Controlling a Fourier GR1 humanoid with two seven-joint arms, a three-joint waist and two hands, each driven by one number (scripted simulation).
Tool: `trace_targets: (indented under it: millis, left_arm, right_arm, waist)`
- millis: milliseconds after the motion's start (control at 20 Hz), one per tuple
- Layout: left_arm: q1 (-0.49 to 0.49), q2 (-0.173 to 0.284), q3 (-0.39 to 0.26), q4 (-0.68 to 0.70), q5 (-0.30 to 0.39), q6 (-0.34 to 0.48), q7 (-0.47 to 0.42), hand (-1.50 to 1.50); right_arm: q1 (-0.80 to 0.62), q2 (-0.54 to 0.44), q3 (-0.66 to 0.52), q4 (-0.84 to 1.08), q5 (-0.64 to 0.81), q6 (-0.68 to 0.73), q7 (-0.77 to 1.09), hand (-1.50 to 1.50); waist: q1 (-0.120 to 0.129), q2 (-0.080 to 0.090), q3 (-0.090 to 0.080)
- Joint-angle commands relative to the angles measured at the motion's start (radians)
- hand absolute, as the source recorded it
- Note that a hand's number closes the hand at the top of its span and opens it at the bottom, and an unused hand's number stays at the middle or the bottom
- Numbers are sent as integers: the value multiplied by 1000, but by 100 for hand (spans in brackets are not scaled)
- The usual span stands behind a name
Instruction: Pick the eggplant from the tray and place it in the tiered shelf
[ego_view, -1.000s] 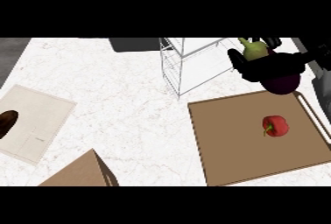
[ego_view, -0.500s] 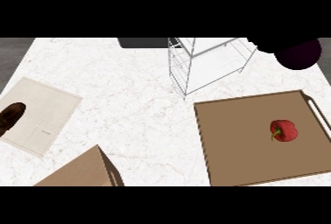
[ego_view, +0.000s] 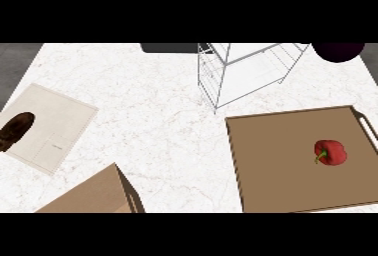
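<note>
In the head view, we saw the eggplant (ego_view: 338, 51) as a dark purple round shape at the top right edge, just beside the wire tiered shelf (ego_view: 244, 75) and no longer over the tray (ego_view: 291, 165), where only a red pepper (ego_view: 330, 152) lay. A second earlier a hand had shown curled round it; now neither hand showed, so we could not tell their fingers. We judged the placing still unfinished.

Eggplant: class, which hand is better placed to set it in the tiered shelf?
Probably right: the eggplant shows at the view's upper right, just right of the tiered shelf. Neither hand is in view.
</note>
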Motion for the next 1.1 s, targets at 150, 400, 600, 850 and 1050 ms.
trace_targets:
  millis: [150,400,600,850,1050]
  left_arm:
    - [-252,-35,103,-53,-79,-30,-156,0]
    - [-253,-33,108,-51,-71,-28,-153,0]
    - [-258,-23,97,-61,-80,-28,-148,0]
    - [-270,-26,82,-51,-90,-25,-142,0]
    - [-271,-33,87,-48,-84,-10,-135,0]
  right_arm:
    - [-39,14,14,94,56,-32,-49,150]
    - [-54,30,4,156,64,-51,-100,150]
    - [-65,39,12,188,72,-49,-148,150]
    - [-85,59,12,244,88,-70,-191,150]
    - [-93,38,42,278,129,-56,-228,150]
  waist:
    - [-13,4,-9]
    - [2,5,-8]
    - [-1,1,-7]
    - [2,5,-8]
    - [-3,3,-9]
